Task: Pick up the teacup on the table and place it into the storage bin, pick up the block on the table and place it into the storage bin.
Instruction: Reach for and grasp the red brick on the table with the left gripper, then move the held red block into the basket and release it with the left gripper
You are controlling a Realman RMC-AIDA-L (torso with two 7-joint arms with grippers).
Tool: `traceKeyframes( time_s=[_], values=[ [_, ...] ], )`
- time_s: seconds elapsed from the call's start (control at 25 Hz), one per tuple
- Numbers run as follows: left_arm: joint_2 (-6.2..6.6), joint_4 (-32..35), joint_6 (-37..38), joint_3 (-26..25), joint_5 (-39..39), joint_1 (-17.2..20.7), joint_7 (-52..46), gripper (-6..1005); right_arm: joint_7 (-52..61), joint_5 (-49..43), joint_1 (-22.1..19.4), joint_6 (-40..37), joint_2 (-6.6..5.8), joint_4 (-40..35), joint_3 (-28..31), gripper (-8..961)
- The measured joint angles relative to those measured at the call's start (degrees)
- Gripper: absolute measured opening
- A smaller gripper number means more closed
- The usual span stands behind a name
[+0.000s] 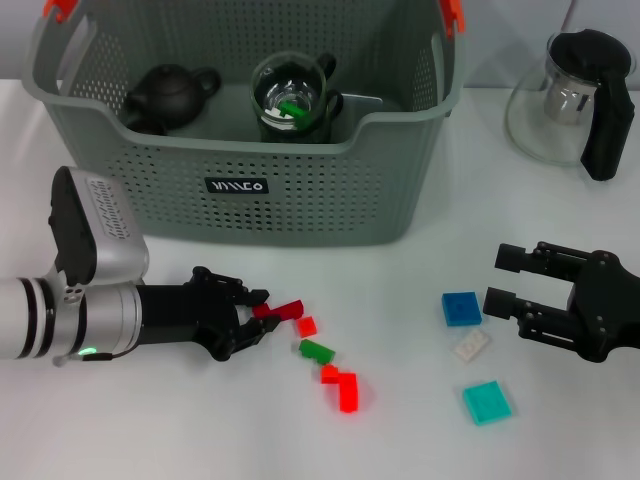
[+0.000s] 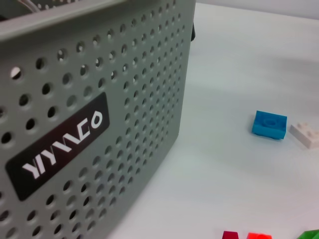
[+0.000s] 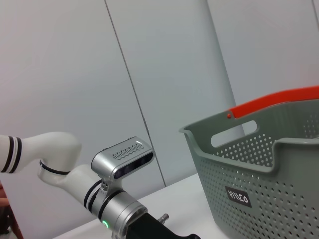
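White table [image 1: 400, 440], left pincer [image 1: 262, 312] part open around red block [image 1: 283, 310], right pincer [image 1: 505, 279] open and empty, teacup [image 1: 293, 97] in storage bin [image 1: 300, 200].

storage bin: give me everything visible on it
The storage bin is a large grey plastic basket with perforated walls, orange handle clips at its top corners and a black label on its front. It stands upright on the white table, holding a black teapot and a glass cup with a green piece inside. Neither gripper touches it.
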Motion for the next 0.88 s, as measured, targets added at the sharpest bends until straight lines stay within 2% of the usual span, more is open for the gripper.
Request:
traceKeyframes(
  time_s=[0.08,0.4,0.68,0.72,0.76,0.8,0.88],
  values=[
    [0.00,0.1,0.0,0.4,0.2,-0.1,-0.5,491,0.0,0.0,0.0,0.0,0.00,0.0,0.0,666],
    [0.09,2.1,2.0,0.3,0.0,0.4,-1.3,165,0.0,0.0,0.1,0.0,-0.07,0.1,0.0,666],
    [0.48,5.9,7.1,-0.1,0.3,0.8,-4.8,165,0.0,0.1,0.2,0.1,-0.23,0.1,0.0,665],
    [0.70,6.6,8.6,-0.1,0.3,1.0,-5.3,165,0.0,0.1,0.2,0.0,-0.24,0.0,0.0,665],
    [1.47,8.4,13.1,-0.7,0.3,1.3,-6.5,165,0.0,0.1,0.2,-0.1,-0.25,0.0,0.0,665],
    [1.47,8.4,13.1,-0.7,0.3,1.3,-6.5,165,0.0,0.1,0.2,-0.1,-0.26,-0.1,0.0,665],
    [2.35,10.2,18.0,-2.4,0.4,1.3,-7.3,165,0.0,0.1,0.2,-0.1,-0.25,-0.2,0.0,665]
  ],
)
